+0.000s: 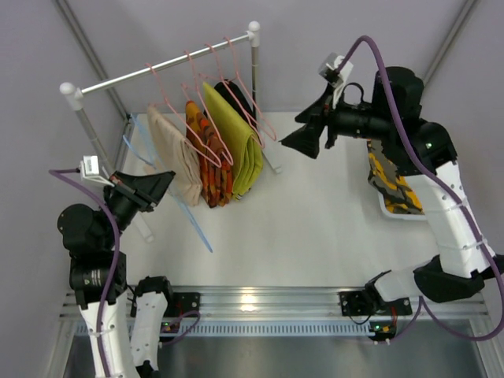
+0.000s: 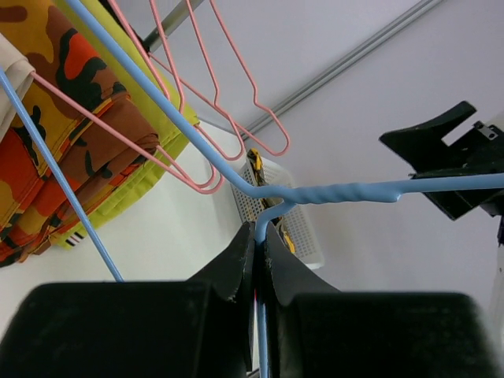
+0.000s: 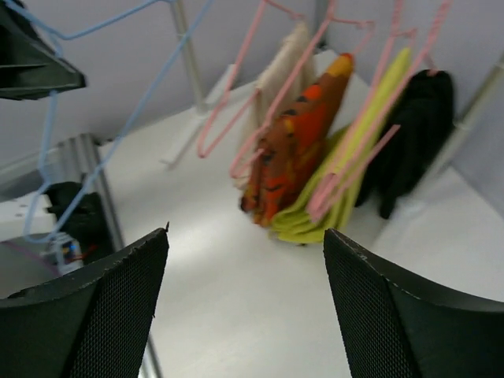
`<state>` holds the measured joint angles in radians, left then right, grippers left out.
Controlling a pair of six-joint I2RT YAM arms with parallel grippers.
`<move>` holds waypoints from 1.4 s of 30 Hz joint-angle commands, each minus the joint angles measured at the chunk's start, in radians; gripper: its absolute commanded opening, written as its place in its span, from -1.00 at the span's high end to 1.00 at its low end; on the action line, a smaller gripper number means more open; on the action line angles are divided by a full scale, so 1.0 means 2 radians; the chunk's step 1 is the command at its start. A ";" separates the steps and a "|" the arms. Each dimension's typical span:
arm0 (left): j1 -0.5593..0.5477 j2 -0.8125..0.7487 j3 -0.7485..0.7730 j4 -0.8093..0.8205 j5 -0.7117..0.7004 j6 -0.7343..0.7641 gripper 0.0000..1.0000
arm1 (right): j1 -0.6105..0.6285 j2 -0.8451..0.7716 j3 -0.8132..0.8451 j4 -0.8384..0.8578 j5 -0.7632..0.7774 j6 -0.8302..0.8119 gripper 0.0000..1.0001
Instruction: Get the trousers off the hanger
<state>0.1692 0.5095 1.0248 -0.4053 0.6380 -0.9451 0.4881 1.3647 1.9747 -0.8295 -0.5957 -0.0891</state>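
Holding the bare hanger [image 2: 339, 191], trousers [image 1: 391, 187] already off.
Neck pinched by left hand [image 2: 257, 240]; right hand [image 1: 291, 142] spread, empty. Trousers lie in a basket [image 1: 384, 211] at the right edge of the table [image 1: 299, 228]. Removal looks done.

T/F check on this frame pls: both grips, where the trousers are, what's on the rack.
1. The left gripper is clamped on the blue hanger. True.
2. The trousers hang on that hanger. False: the hanger is bare; the trousers lie in the white basket on the right.
3. The right gripper holds the trousers. False: its jaws stand open with nothing between them.
4. On the rack, the orange-red garment hangs between the beige garment and the yellow-green garment. True.
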 commanded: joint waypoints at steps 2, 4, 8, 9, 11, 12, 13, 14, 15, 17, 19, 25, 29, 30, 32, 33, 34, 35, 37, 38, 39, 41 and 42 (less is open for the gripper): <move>0.000 0.013 0.033 0.032 -0.025 -0.008 1.00 | 0.061 0.019 -0.009 0.081 -0.077 0.130 -0.49; 0.000 0.017 0.035 0.040 -0.035 -0.014 1.00 | 0.100 0.020 -0.030 0.128 -0.077 0.172 -0.41; 0.001 0.028 0.041 0.047 -0.039 -0.025 1.00 | 0.159 0.045 -0.046 0.225 -0.078 0.229 -0.37; -0.001 0.031 0.042 0.047 -0.040 -0.026 1.00 | 0.170 0.055 -0.039 0.230 -0.081 0.232 -0.36; 0.001 0.032 0.047 0.044 -0.041 -0.025 1.00 | 0.197 0.084 -0.024 0.238 -0.094 0.252 -0.36; 0.001 0.034 0.050 0.043 -0.041 -0.026 1.00 | 0.204 0.089 -0.026 0.259 -0.097 0.276 -0.35; 0.000 0.035 0.052 0.043 -0.041 -0.028 1.00 | 0.218 0.095 -0.036 0.272 -0.105 0.288 -0.34; 0.000 0.037 0.054 0.045 -0.039 -0.029 1.00 | 0.224 0.104 -0.041 0.283 -0.109 0.294 -0.35; 0.001 0.038 0.057 0.045 -0.038 -0.030 1.00 | 0.230 0.110 -0.043 0.293 -0.111 0.301 -0.35; -0.001 0.040 0.061 0.046 -0.038 -0.029 1.00 | 0.244 0.130 -0.042 0.300 -0.115 0.309 -0.37; 0.001 0.040 0.064 0.046 -0.037 -0.031 1.00 | 0.251 0.150 -0.035 0.314 -0.118 0.328 -0.39; 0.000 0.041 0.066 0.048 -0.038 -0.034 1.00 | 0.264 0.195 -0.003 0.343 -0.142 0.387 -0.32; 0.001 0.045 0.067 0.057 -0.041 -0.038 1.00 | 0.283 0.210 -0.005 0.348 -0.147 0.393 -0.25; 0.000 0.045 0.067 0.058 -0.042 -0.039 1.00 | 0.283 0.214 -0.006 0.350 -0.148 0.396 -0.23; 0.001 0.047 0.064 0.059 -0.042 -0.041 1.00 | 0.284 0.218 -0.006 0.359 -0.149 0.406 -0.12; 0.001 0.047 0.064 0.062 -0.042 -0.044 1.00 | 0.283 0.220 -0.002 0.361 -0.150 0.407 -0.07; 0.000 0.047 0.062 0.064 -0.042 -0.045 1.00 | 0.283 0.225 0.002 0.363 -0.150 0.409 0.06; 0.000 0.048 0.061 0.065 -0.041 -0.046 1.00 | 0.283 0.228 0.006 0.367 -0.150 0.416 0.15; 0.001 0.047 0.060 0.068 -0.042 -0.045 1.00 | 0.282 0.237 0.019 0.376 -0.151 0.427 0.54; 0.001 0.048 0.059 0.068 -0.043 -0.044 1.00 | 0.281 0.240 0.020 0.384 -0.152 0.447 0.66; 0.001 0.047 0.059 0.066 -0.043 -0.040 1.00 | 0.278 0.243 0.022 0.400 -0.153 0.457 0.78; 0.000 0.045 0.058 0.064 -0.047 -0.038 1.00 | 0.274 0.250 0.024 0.409 -0.151 0.485 1.00; 0.001 0.045 0.058 0.062 -0.047 -0.035 0.93 | 0.269 0.253 0.026 0.410 -0.148 0.493 1.00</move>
<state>0.1692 0.5983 1.1275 -0.3172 0.5510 -1.0332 1.0359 1.8603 1.9556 -0.1486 -0.8806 0.8017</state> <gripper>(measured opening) 0.069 0.015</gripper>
